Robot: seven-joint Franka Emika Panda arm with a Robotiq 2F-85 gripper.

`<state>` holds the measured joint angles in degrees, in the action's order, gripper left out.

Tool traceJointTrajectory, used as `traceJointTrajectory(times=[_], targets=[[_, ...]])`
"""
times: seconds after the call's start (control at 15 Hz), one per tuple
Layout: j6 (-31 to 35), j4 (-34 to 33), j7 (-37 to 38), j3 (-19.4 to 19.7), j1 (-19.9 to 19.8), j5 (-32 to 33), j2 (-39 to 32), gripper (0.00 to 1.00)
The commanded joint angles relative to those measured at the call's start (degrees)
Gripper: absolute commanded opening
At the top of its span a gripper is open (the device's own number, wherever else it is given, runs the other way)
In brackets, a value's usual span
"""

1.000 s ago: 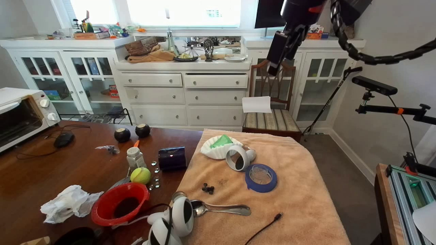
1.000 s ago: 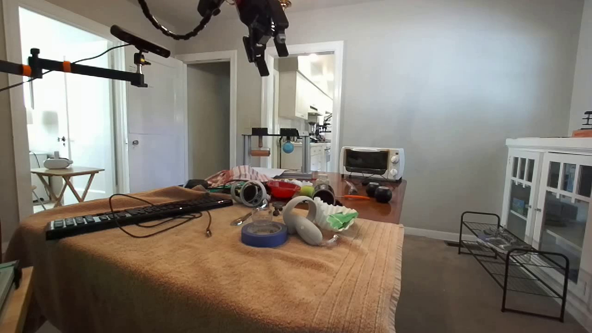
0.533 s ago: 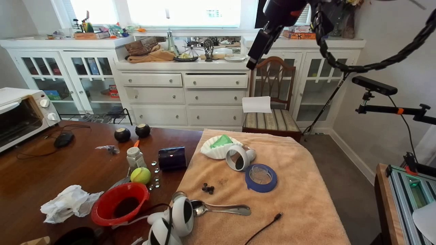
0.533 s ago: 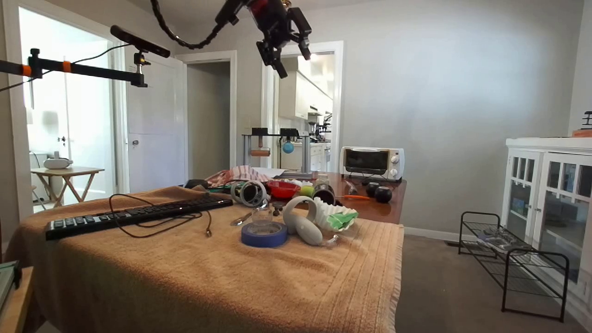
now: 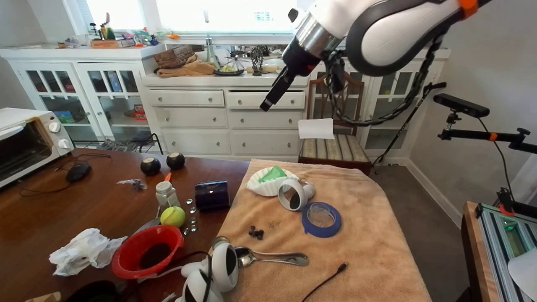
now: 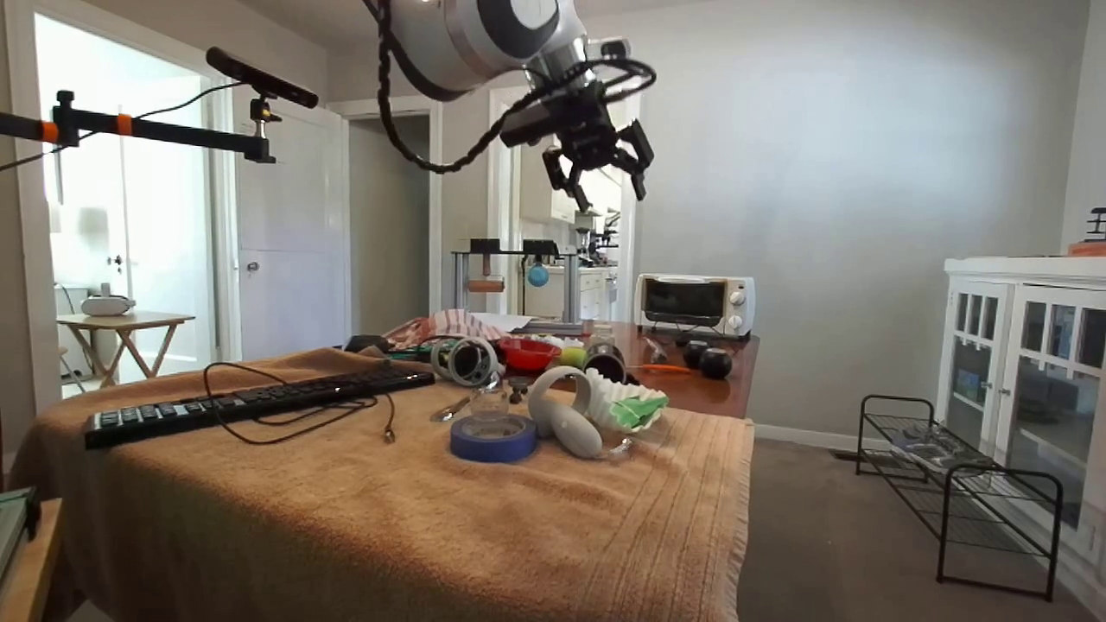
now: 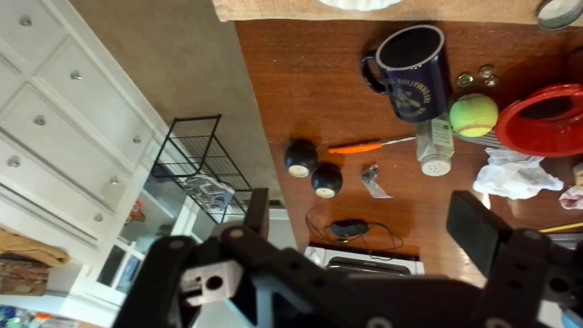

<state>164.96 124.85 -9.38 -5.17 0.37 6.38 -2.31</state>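
Observation:
My gripper (image 6: 612, 204) hangs high in the air above the table, touching nothing. Its fingers stand wide apart in the wrist view with nothing held; in an exterior view the gripper (image 5: 265, 105) appears nearly edge-on. Below it, the wrist view takes in a dark blue mug (image 7: 413, 86) lying on its side, a tennis ball (image 7: 473, 115), a glass shaker (image 7: 436, 150) and a red bowl (image 7: 519, 132). Two round black holders (image 7: 300, 157) lie near an orange-handled tool (image 7: 355, 148) and a small plastic packet (image 7: 374, 182). Between the fingers in that view shows a black mouse (image 7: 349, 228).
A tan towel (image 6: 389, 510) covers part of the table, bearing blue tape (image 5: 321, 219), white ring controllers, a shell-shaped dish (image 5: 262, 186), spoons and a black keyboard (image 6: 259, 404). A toaster oven (image 5: 31, 142) stands at the table's end. A camera (image 5: 461, 105) sits on a side mount.
The arm has swung out over the table and come lower, moving left in one exterior picture and right in another. The gripper stays open. The things on the table have not moved.

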Motion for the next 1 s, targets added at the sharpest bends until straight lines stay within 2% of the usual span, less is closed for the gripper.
traceJointTrajectory(times=[0.0, 0.13, 0.2, 0.33, 0.4, 0.6, 0.73, 0.8, 0.93], targets=[[-4.8, -10.5, -15.5, -6.3, -1.8, -15.8, -10.6, 1.0], [-12.3, -16.5, -14.7, -4.9, -1.4, -12.8, -14.4, 1.0], [-16.7, -20.1, -11.2, -2.7, 0.0, -8.6, -16.3, 1.0], [-21.0, -25.5, -10.1, -1.4, 0.2, -6.9, -19.1, 1.0], [-16.3, -18.7, -11.4, -2.5, -0.1, -8.9, -15.0, 1.0], [-19.2, -23.7, -11.4, -1.7, -0.3, -8.0, -17.8, 1.0], [-19.2, -24.3, -11.3, -1.7, -0.2, -7.9, -18.3, 1.0], [-19.5, -23.4, -8.5, 0.1, 0.7, -5.1, -17.6, 1.0], [-19.9, -25.5, -12.0, -1.0, -0.5, -6.1, -20.2, 1.0]])
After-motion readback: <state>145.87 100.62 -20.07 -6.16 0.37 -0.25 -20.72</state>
